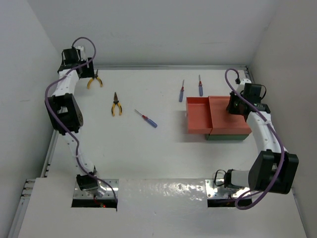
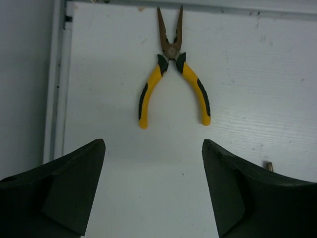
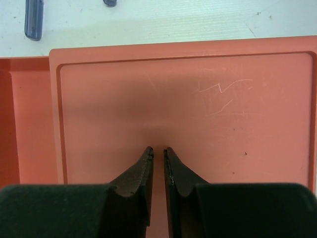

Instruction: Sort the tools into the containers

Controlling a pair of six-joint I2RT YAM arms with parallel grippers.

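My left end effector [image 2: 153, 145] stands wide apart to straddle the far-left-corner pliers [image 2: 171, 51]; my right end effector [image 3: 158, 150], barely apart, holds nothing.

Left arm [image 1: 64, 111] stretched far along the left side, elbow raised; left gripper [image 2: 153, 191] points down, jaws spread wide — holding nothing. Right arm [image 1: 265, 134] folded at the elbow; right gripper [image 3: 158, 153] angled down, fingers [image 3: 138, 176] almost touching — a thin slit between.
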